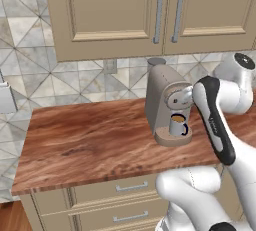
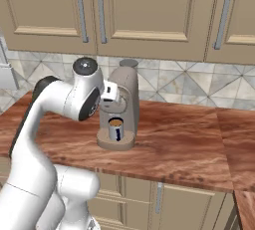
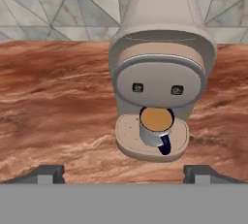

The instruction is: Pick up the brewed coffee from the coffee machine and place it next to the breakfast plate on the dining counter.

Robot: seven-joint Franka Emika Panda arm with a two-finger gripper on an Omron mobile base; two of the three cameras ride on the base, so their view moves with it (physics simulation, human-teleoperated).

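1. Coffee mug [image 1: 177, 124] in the left base view: it stands upright on the round brownish drip base [image 1: 172, 138] of the coffee machine [image 1: 165, 105], under the machine's rounded front, with its dark handle turned toward the right of the picture and brown liquid showing at its top. The machine sits on a reddish wood-grain desk [image 1: 90, 140] above beige drawers [image 1: 127, 189], in front of a patterned tile wall [image 1: 60, 82] and below beige wall cupboards [image 1: 150, 10]. The white arm [image 1: 220, 125] rises at the right and bends in front of the machine's right side; I cannot make out the hand here.

2. Right base view: the mug [image 2: 115, 129] is on the same drip base [image 2: 117, 142], handle facing the camera. The machine [image 2: 122, 102] stands on the desk [image 2: 174, 144] near the back wall. The arm's wrist end sits just left of the machine's front dial, above the mug; the fingers are not clear from this side.

3. Hand view: the camera looks down and forward at the machine [image 3: 162, 63], its front dial with two small dark marks directly above the mug [image 3: 156, 126]. The mug is centred on the drip base [image 3: 150, 143], handle pointing to the lower right. The hand [image 3: 125, 173] hovers short of the mug, its two dark fingertips [image 3: 46, 174] set wide apart at the bottom corners, holding nothing and touching nothing.
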